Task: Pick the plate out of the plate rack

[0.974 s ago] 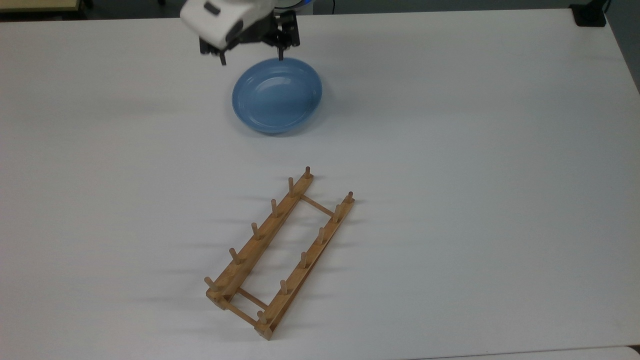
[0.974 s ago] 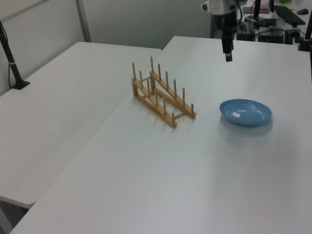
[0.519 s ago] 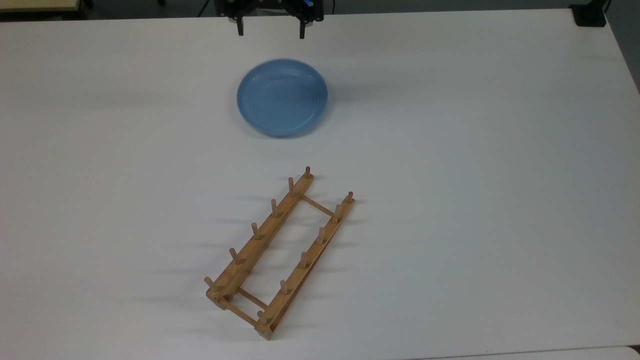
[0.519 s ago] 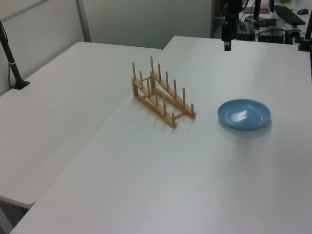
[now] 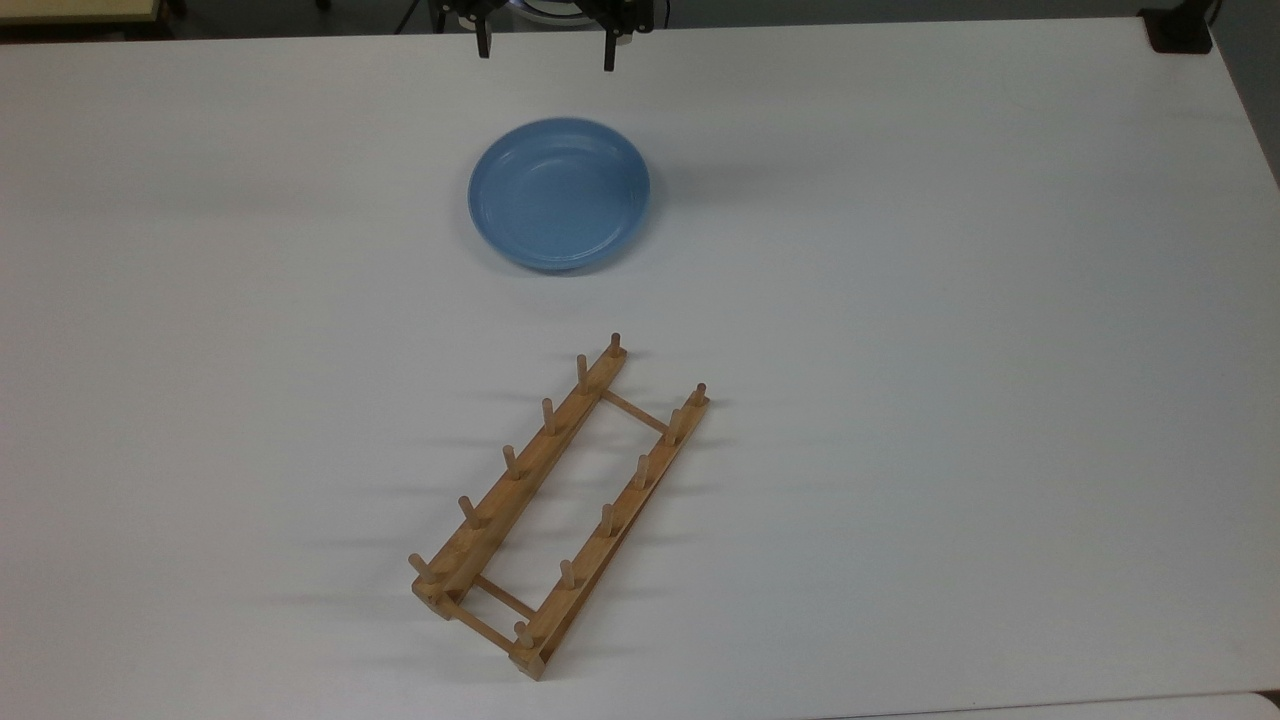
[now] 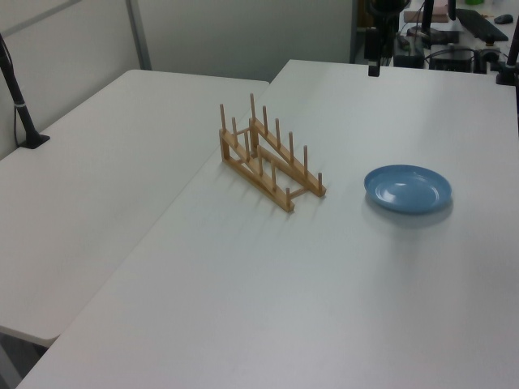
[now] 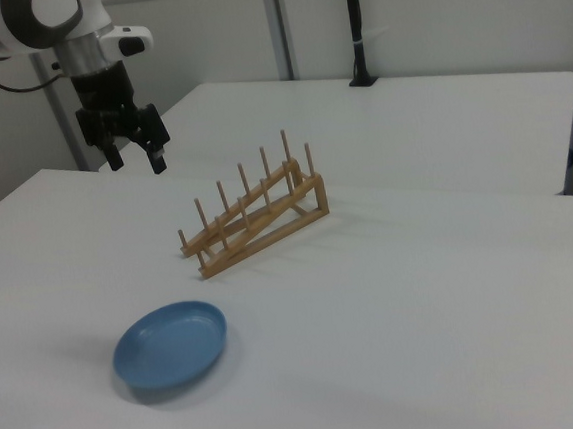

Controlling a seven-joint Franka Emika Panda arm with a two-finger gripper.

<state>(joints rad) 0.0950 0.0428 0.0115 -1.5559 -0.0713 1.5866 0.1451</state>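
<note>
I see my gripper [image 5: 546, 50] at the top edge of the top view, its two black fingers [image 5: 484, 45] spread wide apart with nothing between them. In the right view the gripper [image 7: 137, 155] hangs in the air above the table [image 7: 394, 295], fingers pointing down, under the white arm [image 7: 39, 20] that comes in from the right view's upper left. In the left view the gripper [image 6: 373, 63] shows at the upper edge, high over the table's far side.

The plate [image 5: 559, 193] is just below the gripper in the top view, lying flat on the table, hollow side up, free of the fingers. In the left view the plate [image 6: 408, 188] sits to the left view's right of the rack [image 6: 268, 154], near it but apart. In the right view the plate [image 7: 170, 344] lies near the front of the table, at the right view's lower left, with the rack [image 7: 255, 202] behind it.

The rack [image 5: 562, 505] stands on the table lower in the top view, running aslant from lower left to upper right, its pegs upright and no plate between them. It is tilted, one end raised higher than the other, as I read it in the side views.

A second white table [image 6: 89, 203] adjoins on the left view's left, with a black post [image 6: 18, 97] standing on it.
</note>
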